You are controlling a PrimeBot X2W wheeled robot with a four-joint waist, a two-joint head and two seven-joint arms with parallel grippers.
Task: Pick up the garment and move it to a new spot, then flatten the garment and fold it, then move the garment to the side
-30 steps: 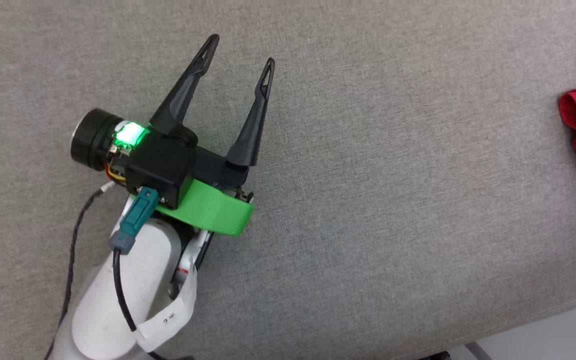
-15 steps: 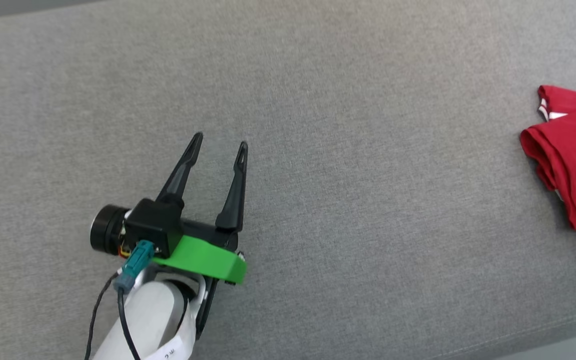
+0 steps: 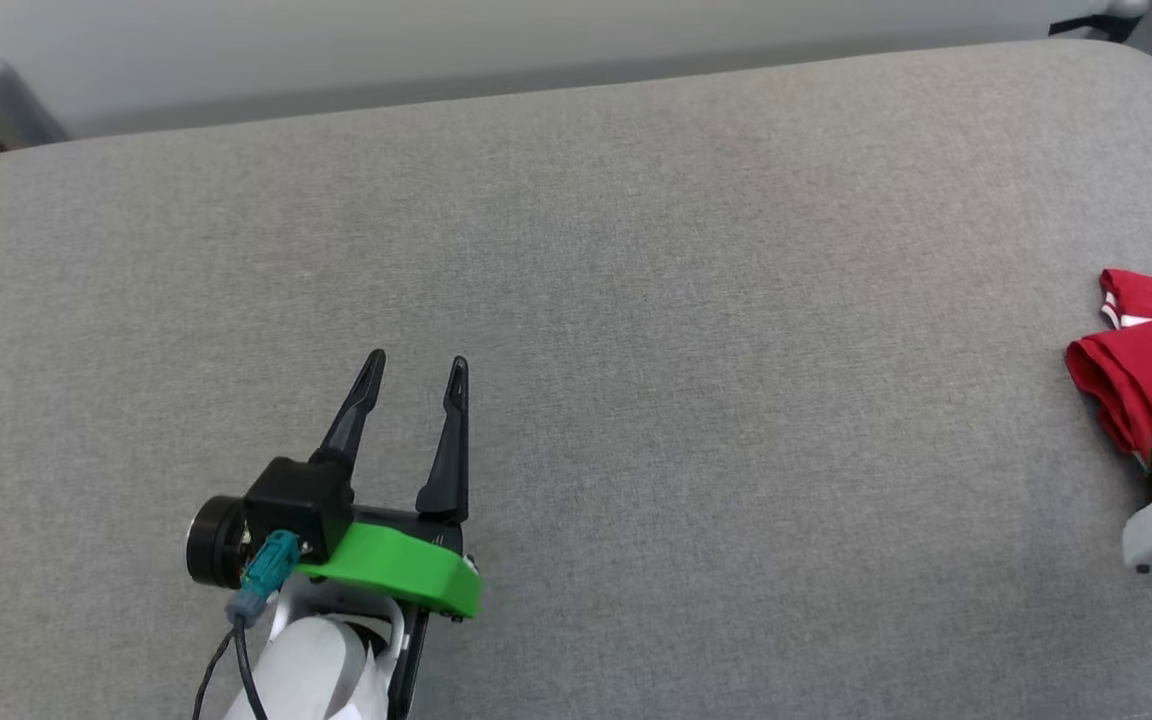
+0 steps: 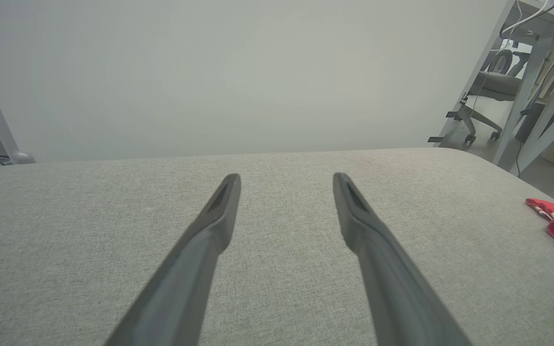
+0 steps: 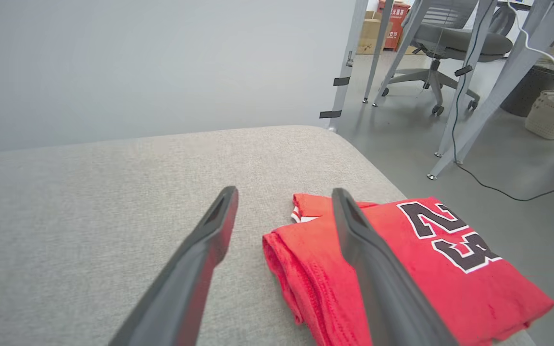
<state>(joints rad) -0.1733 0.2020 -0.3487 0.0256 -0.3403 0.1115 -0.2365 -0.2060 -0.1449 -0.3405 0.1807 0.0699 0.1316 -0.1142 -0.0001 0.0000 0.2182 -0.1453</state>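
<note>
Since the jersey (image 5: 402, 269) is thin fabric folded into a low stack, I'd expect it to handle light and limp: no stiffness, and layers free to slide over each other. It lies at the right end of the grey upholstered surface (image 3: 636, 250), close to the rounded corner, black 23 (image 5: 450, 235) face up. The folded edge (image 5: 277, 254) faces the middle of the surface.

Best hold, I'd say: pinch that folded edge through all layers. Grab only the top layer and the fold likely opens. A low slide may keep the shape better than a lift.

Right gripper (image 5: 282, 192) is spread wide and empty. One finger crosses the jersey in its wrist view, the other is over bare upholstery beside the fold. Neither touches the cloth.

Left gripper (image 3: 416, 362) is also parted, holding nothing, well apart from the jersey, over bare upholstery.

Office chair (image 5: 450, 38) and pale basket (image 5: 553, 115) sit on the floor beyond.
</note>
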